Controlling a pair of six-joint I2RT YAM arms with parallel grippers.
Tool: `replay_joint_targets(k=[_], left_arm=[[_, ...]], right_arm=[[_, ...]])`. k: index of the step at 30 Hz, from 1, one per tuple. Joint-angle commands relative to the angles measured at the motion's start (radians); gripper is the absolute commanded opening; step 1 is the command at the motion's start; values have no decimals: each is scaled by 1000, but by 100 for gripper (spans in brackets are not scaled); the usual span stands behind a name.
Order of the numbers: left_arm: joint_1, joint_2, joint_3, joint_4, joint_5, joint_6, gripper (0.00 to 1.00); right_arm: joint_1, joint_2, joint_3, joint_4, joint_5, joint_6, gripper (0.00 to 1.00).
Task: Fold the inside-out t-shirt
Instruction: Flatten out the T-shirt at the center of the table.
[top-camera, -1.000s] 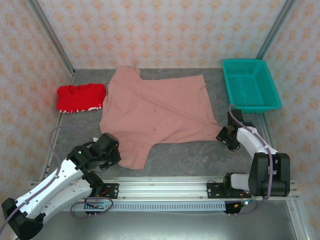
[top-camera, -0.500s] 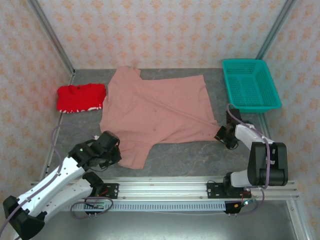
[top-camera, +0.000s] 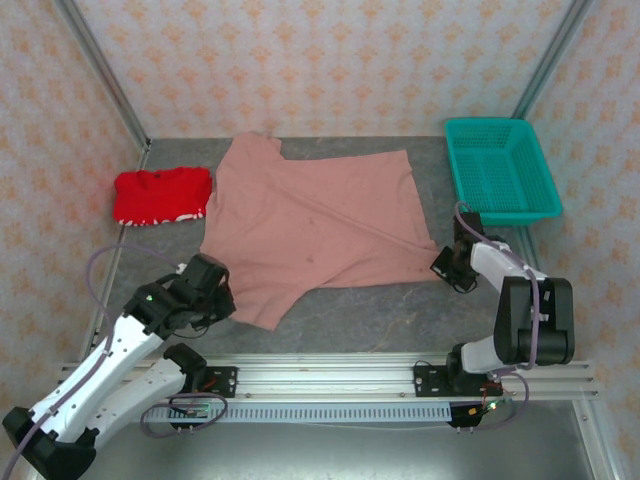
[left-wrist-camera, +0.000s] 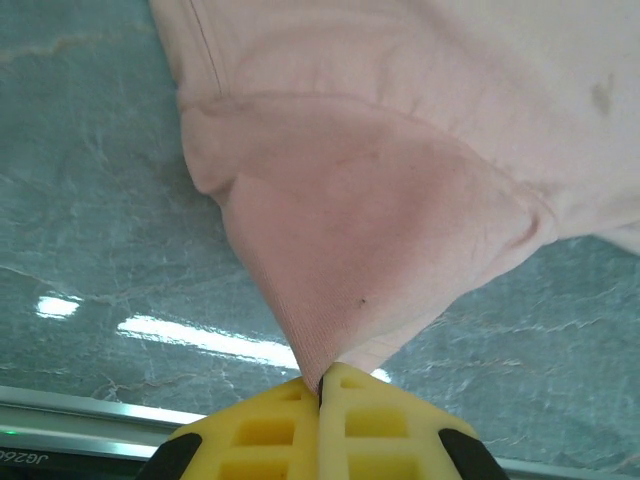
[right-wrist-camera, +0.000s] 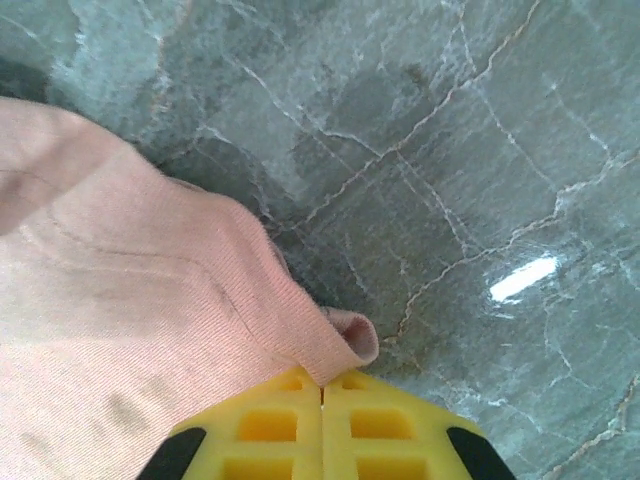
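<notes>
Grey table (top-camera: 380, 312) bears red garment (top-camera: 160, 195), teal basket (top-camera: 487, 124); left gripper (left-wrist-camera: 321, 384), right gripper (right-wrist-camera: 322, 386) pinch t-shirt (top-camera: 320, 220).

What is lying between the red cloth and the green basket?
The pink t-shirt lies spread out between the red cloth and the basket, as the top view shows.

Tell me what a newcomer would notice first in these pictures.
The big salmon-pink t-shirt spread across the middle of the grey marbled table dominates. The left gripper is shut on its near-left corner and the right gripper on its near-right corner. A bright red garment lies bunched at the far left, and an empty teal basket sits at the far right.
</notes>
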Motion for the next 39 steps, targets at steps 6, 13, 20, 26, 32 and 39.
replay_joint_targets(k=[6,13,20,26,32,39], left_arm=[[108,4,228,-155,-109,157,0],[190,60,468,-106,-228,291,0],[219,210,797,155,-335,407,0],[219,362,1158,142,-322,493,0],[220,349,1380,113,-342,586,0],[219,396,1677,35,-370,715,0]], right_arm=[[-2,-158,-56,-55,5,10,0],[3,-278,88,-49,-55,7,0],[12,-322,435,16,-36,35,0],[24,-353,693,-27,-39,-10,0],[31,-467,877,-136,6,-76,0],[31,-530,1106,-213,3,-86,0]])
